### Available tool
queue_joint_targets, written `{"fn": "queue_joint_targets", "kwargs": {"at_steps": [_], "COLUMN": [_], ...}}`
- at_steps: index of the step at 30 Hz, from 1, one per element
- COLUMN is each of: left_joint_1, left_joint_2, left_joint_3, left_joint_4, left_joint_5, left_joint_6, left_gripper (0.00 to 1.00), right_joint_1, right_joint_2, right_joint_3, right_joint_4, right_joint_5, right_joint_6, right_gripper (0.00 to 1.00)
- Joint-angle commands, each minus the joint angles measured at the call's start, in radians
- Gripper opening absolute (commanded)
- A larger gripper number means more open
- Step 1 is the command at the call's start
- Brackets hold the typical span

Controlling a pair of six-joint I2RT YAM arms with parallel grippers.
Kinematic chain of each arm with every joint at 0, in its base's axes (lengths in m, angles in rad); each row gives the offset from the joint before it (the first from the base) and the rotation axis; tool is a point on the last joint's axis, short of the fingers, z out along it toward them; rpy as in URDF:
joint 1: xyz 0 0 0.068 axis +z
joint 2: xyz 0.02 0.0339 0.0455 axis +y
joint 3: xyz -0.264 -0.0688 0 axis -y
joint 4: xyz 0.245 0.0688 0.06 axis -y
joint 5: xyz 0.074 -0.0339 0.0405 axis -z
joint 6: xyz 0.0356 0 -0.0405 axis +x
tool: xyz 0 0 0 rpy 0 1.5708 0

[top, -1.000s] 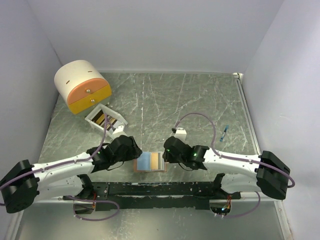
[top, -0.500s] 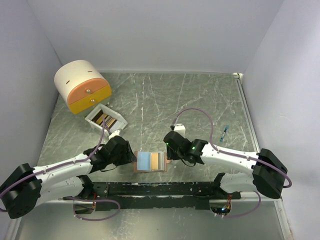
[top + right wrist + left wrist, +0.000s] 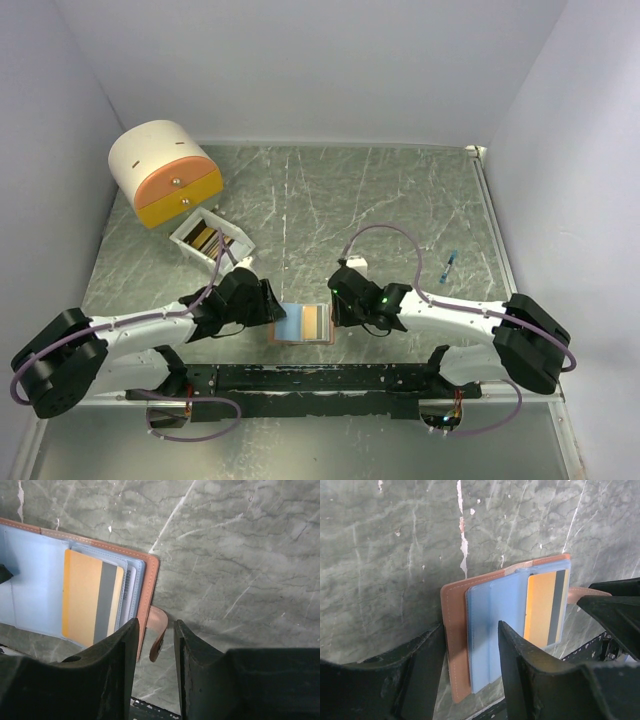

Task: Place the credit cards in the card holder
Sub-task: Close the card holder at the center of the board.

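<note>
The card holder (image 3: 302, 324) lies open and flat near the table's front edge, salmon-brown outside and pale blue inside (image 3: 495, 615). A tan-orange credit card (image 3: 85, 597) with a dark stripe sits in its right pocket, with paler card edges behind it. More credit cards (image 3: 204, 238) stand in the white box. My left gripper (image 3: 470, 630) is open, its fingers astride the holder's left flap. My right gripper (image 3: 155, 625) is open at the holder's right edge, and the snap strap (image 3: 159, 635) curls up between its fingers.
A round cream-and-orange drawer unit (image 3: 165, 172) stands at the back left, with the small white open box (image 3: 232, 243) in front of it. A small blue pen-like thing (image 3: 451, 265) lies at the right. The black mounting rail (image 3: 310, 378) runs just in front of the holder's near side.
My left gripper has come down over the holder's left flap. The right gripper has drawn in slightly to the holder's right edge. The holder stays open in place.
</note>
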Motion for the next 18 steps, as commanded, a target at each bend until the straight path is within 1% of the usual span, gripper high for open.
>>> {"fn": "queue_joint_targets", "kwargs": {"at_steps": [1, 4, 6, 10, 13, 17, 18], "left_joint_1": [0.005, 0.006, 0.005, 0.003, 0.005, 0.004, 0.005], "left_joint_2": [0.042, 0.06, 0.071, 0.089, 0.089, 0.076, 0.073], "left_joint_3": [-0.016, -0.008, 0.001, 0.014, 0.018, 0.028, 0.031], "left_joint_4": [0.03, 0.048, 0.047, 0.035, 0.023, 0.004, -0.002], "left_joint_5": [0.037, 0.048, 0.044, 0.049, 0.048, 0.041, 0.04], "left_joint_6": [0.035, 0.043, 0.049, 0.064, 0.071, 0.079, 0.082], "left_gripper": [0.55, 0.49, 0.48, 0.44, 0.31, 0.12, 0.11], "right_joint_1": [-0.007, -0.008, -0.008, -0.007, -0.008, -0.008, -0.008], "right_joint_2": [0.0, -0.001, 0.0, 0.003, -0.002, -0.013, -0.014], "right_joint_3": [-0.022, -0.029, -0.034, -0.044, -0.044, -0.046, -0.043], "right_joint_4": [0.048, 0.059, 0.065, 0.076, 0.071, 0.063, 0.057], "right_joint_5": [-0.025, -0.029, -0.034, -0.038, -0.032, -0.025, -0.022], "right_joint_6": [0.016, 0.029, 0.036, 0.046, 0.05, 0.055, 0.055], "right_gripper": [0.35, 0.35, 0.34, 0.3, 0.27, 0.27, 0.27]}}
